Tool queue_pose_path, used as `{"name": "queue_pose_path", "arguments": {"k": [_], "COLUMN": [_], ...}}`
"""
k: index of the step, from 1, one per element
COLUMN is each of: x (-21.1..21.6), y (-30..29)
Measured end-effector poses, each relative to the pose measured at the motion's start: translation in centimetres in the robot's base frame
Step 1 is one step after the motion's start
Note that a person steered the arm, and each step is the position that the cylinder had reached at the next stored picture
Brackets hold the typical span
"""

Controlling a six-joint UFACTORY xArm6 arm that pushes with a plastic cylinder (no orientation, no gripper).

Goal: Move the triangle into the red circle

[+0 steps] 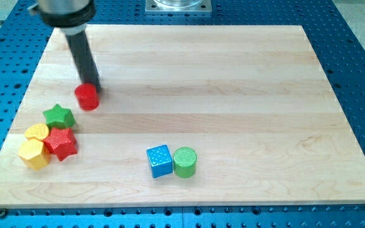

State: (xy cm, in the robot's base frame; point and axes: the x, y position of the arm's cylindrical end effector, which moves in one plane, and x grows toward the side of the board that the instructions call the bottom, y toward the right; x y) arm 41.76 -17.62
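My dark rod comes down from the view's top left, and my tip rests right at the upper edge of the red circle, a short red cylinder on the left part of the wooden board. Whether the tip touches it I cannot tell. I can make out no triangle-shaped block in this view. Below the red circle, toward the view's left, a green star lies a short gap away.
A red star and two yellow blocks cluster under the green star near the board's left edge. A blue cube and a green cylinder sit side by side at the bottom middle.
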Motion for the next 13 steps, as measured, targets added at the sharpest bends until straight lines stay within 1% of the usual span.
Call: {"name": "queue_pose_path", "arguments": {"k": [1,2,3,4,5,6,7,8,9,10,11,12,13], "x": [2.9,0.8,-3.3,-7.8,-7.9,-2.9,-6.5,-6.6,-2.2,-0.3,-0.4,1.1,1.6], "y": [0.8,1.7,6.1,2.8,-1.5,-2.7,-2.8,-6.6,-7.1,-6.3,-8.5,-9.1,-5.9]}}
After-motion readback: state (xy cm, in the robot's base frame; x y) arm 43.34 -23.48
